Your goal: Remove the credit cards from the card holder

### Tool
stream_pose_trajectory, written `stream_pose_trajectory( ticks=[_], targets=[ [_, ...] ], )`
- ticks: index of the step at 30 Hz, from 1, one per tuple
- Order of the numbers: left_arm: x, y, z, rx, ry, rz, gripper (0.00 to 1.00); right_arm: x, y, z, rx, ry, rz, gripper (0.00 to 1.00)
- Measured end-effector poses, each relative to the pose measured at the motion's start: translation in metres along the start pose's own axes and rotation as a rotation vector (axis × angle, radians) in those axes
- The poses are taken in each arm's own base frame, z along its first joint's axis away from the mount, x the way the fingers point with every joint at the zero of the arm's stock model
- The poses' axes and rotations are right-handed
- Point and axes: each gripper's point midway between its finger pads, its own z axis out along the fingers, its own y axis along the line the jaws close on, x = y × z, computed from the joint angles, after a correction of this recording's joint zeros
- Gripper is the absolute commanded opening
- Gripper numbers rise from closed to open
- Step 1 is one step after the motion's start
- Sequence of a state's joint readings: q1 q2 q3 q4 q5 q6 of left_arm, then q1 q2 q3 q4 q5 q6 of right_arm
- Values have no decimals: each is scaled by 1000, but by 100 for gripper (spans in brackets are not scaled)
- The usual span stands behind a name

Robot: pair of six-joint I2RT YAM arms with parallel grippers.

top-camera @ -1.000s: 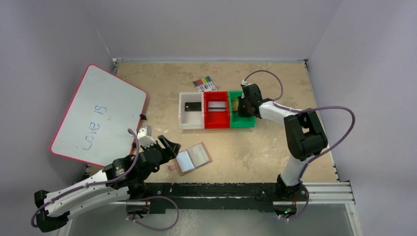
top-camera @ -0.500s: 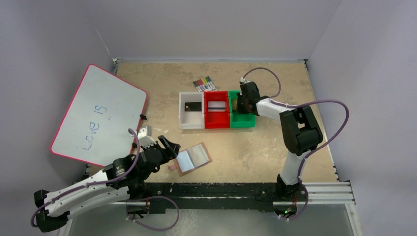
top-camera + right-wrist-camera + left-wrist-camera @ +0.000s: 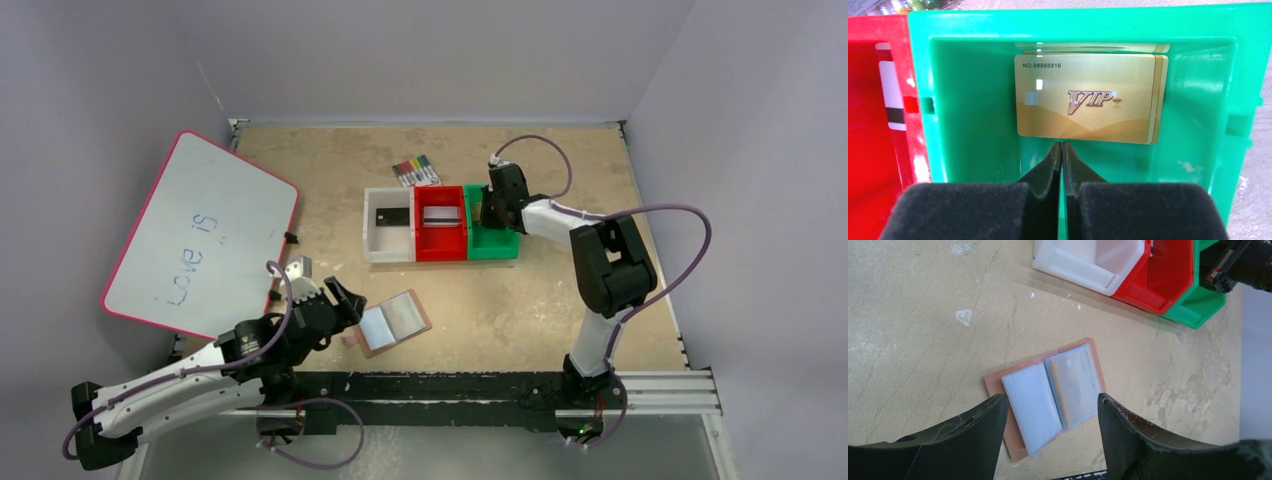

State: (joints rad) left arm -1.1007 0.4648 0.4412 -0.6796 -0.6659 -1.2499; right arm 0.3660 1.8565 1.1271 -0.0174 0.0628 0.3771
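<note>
Two gold cards lying stacked in green bin; right gripper fingers pressing together inside it; one card holder lying open, well apart from green bin; left gripper fingers standing apart.

The right hand has shifted slightly left over the green bin.

I see a tan-brown card holder with pale blue-white pockets. Green bin: gold card, dark "VIP" lettering, black number. Red bin: pale card, dark stripe. White bin: black card. Whiteboard red-rimmed, blue-grey writing. Markers multi-coloured. Bench beige, white flecks.
</note>
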Motion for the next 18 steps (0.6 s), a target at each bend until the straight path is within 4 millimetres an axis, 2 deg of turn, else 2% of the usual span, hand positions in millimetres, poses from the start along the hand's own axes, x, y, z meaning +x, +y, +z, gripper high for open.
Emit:
stream_pose_trajectory(
  ticks=[2,5,10,12,15,18],
  targets=[
    [1,4,1,-17,3,-1,66,-2,1,-5,-6,-7,0,14],
    [2,15,1,-66,-4,-5,67,-9,5,-23,-28,-35,-1,17],
    [1,37,1,-166,-32,-38,67,-34,15,-72,-89,-135,4,29],
    [1,42,2,-192,-38,-56,67,-37,22,-92,-132,-177,8,34],
    [4,47,4,-228,-39,-66,67,-22,32,-120,-201,-204,17,38],
    [9,49,8,-252,-30,-52,67,12,55,-136,-288,-175,4,40]
  ],
)
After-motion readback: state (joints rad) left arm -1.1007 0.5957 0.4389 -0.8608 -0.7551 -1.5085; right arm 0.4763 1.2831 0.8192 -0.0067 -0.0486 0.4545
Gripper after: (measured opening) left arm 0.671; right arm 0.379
